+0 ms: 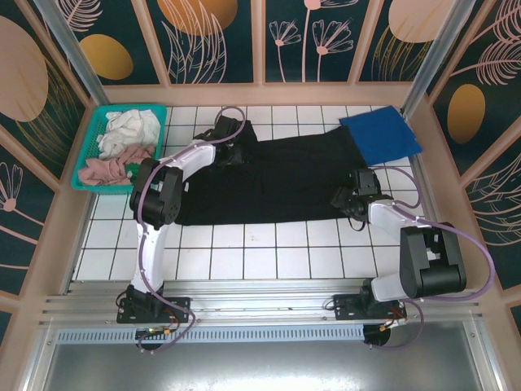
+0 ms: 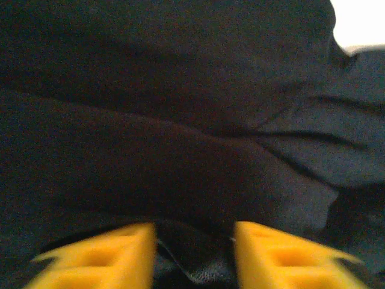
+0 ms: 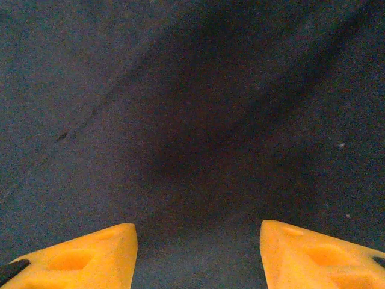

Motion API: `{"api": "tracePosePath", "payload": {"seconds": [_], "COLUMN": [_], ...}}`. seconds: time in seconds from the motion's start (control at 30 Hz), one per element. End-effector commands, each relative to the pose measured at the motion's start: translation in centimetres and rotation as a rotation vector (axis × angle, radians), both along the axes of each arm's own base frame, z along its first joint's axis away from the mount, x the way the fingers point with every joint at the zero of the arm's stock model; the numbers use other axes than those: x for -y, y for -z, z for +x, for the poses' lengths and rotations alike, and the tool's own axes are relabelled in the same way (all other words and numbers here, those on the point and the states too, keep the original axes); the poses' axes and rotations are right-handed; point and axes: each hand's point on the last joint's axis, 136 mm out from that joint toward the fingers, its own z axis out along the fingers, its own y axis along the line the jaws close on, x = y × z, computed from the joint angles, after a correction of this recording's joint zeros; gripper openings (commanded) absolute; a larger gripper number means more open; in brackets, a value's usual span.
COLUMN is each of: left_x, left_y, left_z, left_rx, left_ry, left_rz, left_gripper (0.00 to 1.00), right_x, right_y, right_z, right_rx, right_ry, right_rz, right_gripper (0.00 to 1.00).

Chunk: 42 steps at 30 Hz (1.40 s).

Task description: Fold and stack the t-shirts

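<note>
The large black t-shirt (image 1: 285,183) lies spread across the middle of the white tiled table. The royal-blue t-shirt (image 1: 380,135) rests folded flat at the back right, touching the black one's far right corner. My left gripper (image 1: 234,151) is down on the black shirt's back left part. In the left wrist view its yellow fingers (image 2: 120,253) stand apart with a raised fold of black cloth (image 2: 198,265) between them. My right gripper (image 1: 348,200) sits at the shirt's right edge, open over flat black cloth (image 3: 192,120), with nothing between its fingers (image 3: 313,253).
A teal mesh basket (image 1: 134,107) holding white and pink cloths stands at the back left. Wooden-framed patterned walls close in the table on three sides. Bare white tiles (image 1: 260,252) run along the front between the shirt and the arm bases.
</note>
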Motion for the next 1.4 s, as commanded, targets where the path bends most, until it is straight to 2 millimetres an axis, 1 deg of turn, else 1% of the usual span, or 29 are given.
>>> {"api": "tracePosePath", "payload": {"seconds": [0.0,0.03,0.1,0.13,0.23,0.3,0.37,0.43,0.5,0.57,0.63,0.73,0.8,0.87,0.93,1.03,1.1,1.13,1.17,1.2,1.23,1.3,1.37], "left_x": [-2.1,-2.9,-4.7,-5.8,-8.8,-10.1,-10.7,-11.0,-10.7,-10.0,-9.7,-11.0,-11.9,-12.7,-13.7,-15.1,-15.6,-14.9,-13.8,-13.1,-12.9,-13.4,-13.5], "left_y": [-4.8,-6.1,-8.1,-9.1,-10.7,-10.2,-9.2,-7.0,-5.2,-3.3,-1.2,1.6,2.9,4.1,5.0,5.6,5.2,5.0,4.7,4.5,4.0,2.8,0.3], "left_z": [0.1,-0.3,-1.9,-3.0,-6.9,-9.5,-11.5,-13.0,-13.6,-13.6,-14.1,-16.2,-17.9,-19.7,-21.4,-24.1,-25.6,-26.1,-26.3,-26.5,-26.6,-26.3,-24.8], "left_rx": [0.085,0.114,0.157,0.182,0.233,0.241,0.243,0.208,0.175,0.14,0.082,0.017,-0.021,-0.072,-0.111,-0.141,-0.145,-0.142,-0.135,-0.13,-0.123,-0.099,-0.028], "left_ry": [-0.052,-0.071,-0.106,-0.129,-0.193,-0.219,-0.228,-0.231,-0.229,-0.22,-0.228,-0.28,-0.313,-0.345,-0.374,-0.421,-0.444,-0.439,-0.409,-0.398,-0.402,-0.419,-0.411], "left_rz": [0.056,0.057,0.055,0.056,0.05,0.043,0.021,0.012,-0.011,-0.041,-0.048,-0.017,-0.008,0.007,0.026,0.025,0.006,-0.051,-0.13,-0.177,-0.202,-0.185,-0.181], "left_gripper": [0.66,0.73,0.76,0.79,0.86,0.9,0.94,0.96,0.96,0.96,0.93,0.92,0.92,0.92,0.91,0.91,0.9,0.88,0.85,0.83,0.83,0.84,0.85], "right_x": [-0.1,0.0,0.2,0.2,0.8,1.0,1.1,1.1,1.0,1.1,1.2,1.4,1.7,2.4,2.8,3.1,2.9,2.7,2.4,2.3,2.3,2.2,2.3], "right_y": [-0.5,-0.7,-1.0,-1.2,-1.6,-2.1,-2.7,-3.0,-2.7,-1.9,-0.9,0.9,1.9,2.7,3.1,3.2,3.0,2.7,2.4,1.8,1.0,-0.7,-2.1], "right_z": [-0.3,-0.4,-0.5,-0.6,-0.3,0.2,0.9,1.7,2.4,3.0,3.1,2.4,1.5,0.1,-1.2,-3.5,-4.8,-5.3,-5.5,-5.5,-5.2,-4.2,-2.7], "right_rx": [0.018,0.023,0.036,0.041,0.055,0.071,0.088,0.099,0.088,0.055,0.029,-0.014,-0.048,-0.086,-0.113,-0.132,-0.131,-0.122,-0.11,-0.094,-0.076,-0.035,0.018], "right_ry": [-0.016,-0.014,-0.017,-0.019,-0.009,-0.01,-0.007,-0.008,-0.012,-0.006,-0.001,0.018,0.041,0.088,0.127,0.167,0.176,0.173,0.165,0.164,0.163,0.155,0.147], "right_rz": [-0.011,-0.015,-0.018,-0.019,-0.045,-0.049,-0.051,-0.049,-0.053,-0.067,-0.07,-0.072,-0.075,-0.077,-0.062,-0.041,-0.012,0.008,0.03,0.035,0.037,0.041,0.028], "right_gripper": [0.57,0.57,0.57,0.58,0.58,0.59,0.61,0.62,0.62,0.62,0.62,0.62,0.62,0.61,0.61,0.62,0.62,0.63,0.63,0.64,0.64,0.66,0.67]}}
